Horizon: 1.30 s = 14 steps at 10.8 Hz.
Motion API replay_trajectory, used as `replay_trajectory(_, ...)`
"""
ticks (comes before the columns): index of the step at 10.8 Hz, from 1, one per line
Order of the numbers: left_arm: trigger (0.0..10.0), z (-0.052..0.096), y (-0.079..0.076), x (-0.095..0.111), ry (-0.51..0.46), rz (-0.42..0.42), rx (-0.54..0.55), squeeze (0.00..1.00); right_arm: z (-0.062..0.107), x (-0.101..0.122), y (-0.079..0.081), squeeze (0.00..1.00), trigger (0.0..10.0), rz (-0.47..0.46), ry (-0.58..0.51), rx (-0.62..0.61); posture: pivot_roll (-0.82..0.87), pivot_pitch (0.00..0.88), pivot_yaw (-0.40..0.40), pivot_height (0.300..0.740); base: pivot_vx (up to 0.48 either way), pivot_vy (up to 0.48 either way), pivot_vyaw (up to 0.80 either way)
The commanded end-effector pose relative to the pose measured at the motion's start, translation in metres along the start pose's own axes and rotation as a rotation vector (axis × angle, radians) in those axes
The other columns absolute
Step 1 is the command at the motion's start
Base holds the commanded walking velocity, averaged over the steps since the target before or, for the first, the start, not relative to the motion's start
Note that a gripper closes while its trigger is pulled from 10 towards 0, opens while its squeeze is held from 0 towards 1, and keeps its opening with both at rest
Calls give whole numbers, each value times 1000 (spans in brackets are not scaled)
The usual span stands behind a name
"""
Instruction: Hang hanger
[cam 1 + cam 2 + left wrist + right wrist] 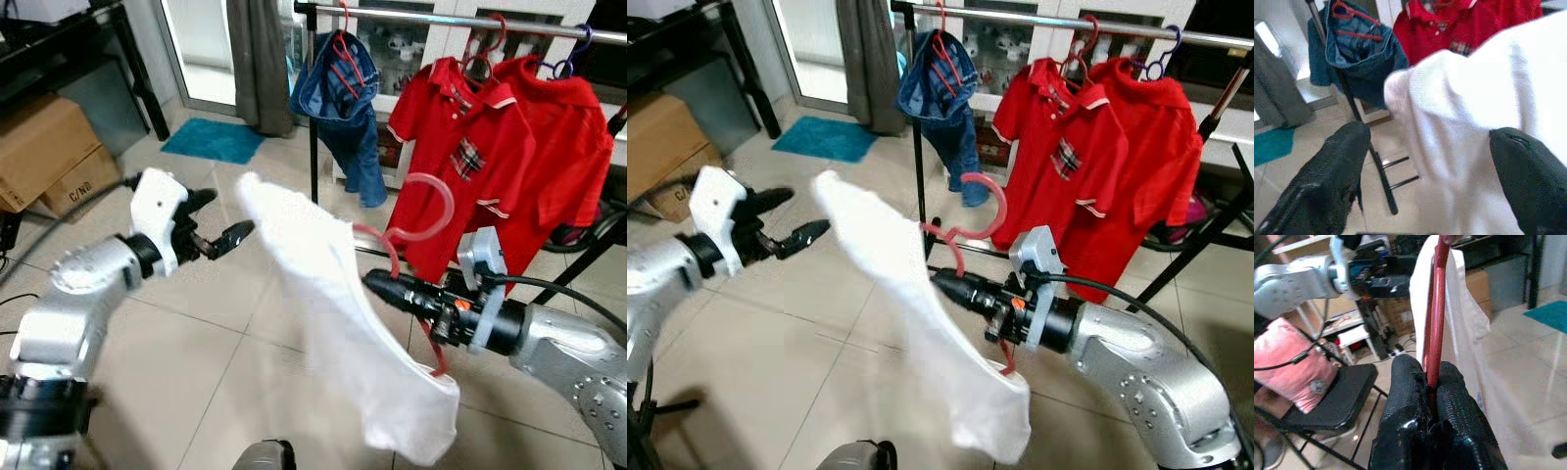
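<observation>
Between clamped right end effector fingers, red hanger, hook up; left end effector agape, empty.

Beige tile floor under me. On it: teal mat near the doorway, cardboard boxes stacked at my left, black rack legs standing ahead.

White garment on a red/pink hanger. Two red polo shirts at upper right, one w/ plaid chest pocket & white-trimmed collar. Blue denim item on red hanger, top centre. Teal mat upper left, brown cardboard boxes left edge. Floor pale beige tile. Arms silver, fingers black. Pink cushion in right wrist view.
</observation>
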<state>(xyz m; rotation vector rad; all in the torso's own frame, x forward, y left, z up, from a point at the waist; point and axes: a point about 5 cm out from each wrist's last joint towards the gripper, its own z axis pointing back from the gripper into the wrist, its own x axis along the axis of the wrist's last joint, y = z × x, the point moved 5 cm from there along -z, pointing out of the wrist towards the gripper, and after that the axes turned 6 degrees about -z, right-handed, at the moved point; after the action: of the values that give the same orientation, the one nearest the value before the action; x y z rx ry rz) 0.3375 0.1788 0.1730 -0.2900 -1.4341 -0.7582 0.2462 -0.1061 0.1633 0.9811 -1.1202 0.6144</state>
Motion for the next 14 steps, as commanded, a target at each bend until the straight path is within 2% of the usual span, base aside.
replay_trajectory(1, 10000, 3, 4, 3, -28, 13, -22, 988, 2, 14, 11, 0, 10000, 45, -23, 64, 25, 0, 54, 740, 0, 0, 0)
replay_trajectory(2, 10000, 3, 2, 4, -53, 48, -64, 337, 4, 14, 17, 0, 10000, 44, -14, 97, 22, 0, 57, 740, 0, 0, 0)
replay_trajectory(3, 10000, 5, 4, 0, -36, 33, -86, 0, 6, 14, 21, 0, 10000, 38, -9, 124, 18, 0, 61, 740, 0, 0, 0)
replay_trajectory(5, 10000, 8, 13, -3, -32, 67, -91, 0, 8, 15, 26, 0, 10000, 28, -11, 150, 19, 0, 61, 740, 0, 0, 0)
replay_trajectory(7, 10000, 9, 9, -7, -45, 158, -153, 0, 9, 16, 30, 0, 10000, 22, -6, 177, 22, 0, 59, 740, 0, 0, 0)
replay_trajectory(8, 9255, 9, 5, -6, -59, 187, -187, 0, 10, 17, 30, 0, 10000, 22, -8, 179, 23, 0, 57, 740, 0, 0, 0)
replay_trajectory(9, 2510, 9, 2, -6, -61, 191, -207, 0, 10, 17, 31, 0, 10000, 20, -9, 182, 24, 2, 55, 740, 0, 0, 0)
replay_trajectory(10, 0, 9, -3, -6, -61, 189, -236, 0, 10, 17, 32, 0, 10000, 17, -7, 186, 23, 5, 54, 740, 0, 0, 0)
replay_trajectory(14, 0, 7, -5, -3, -90, 194, -245, 0, 9, 17, 31, 0, 10000, 11, -6, 187, 23, 7, 54, 740, 0, 0, 0)
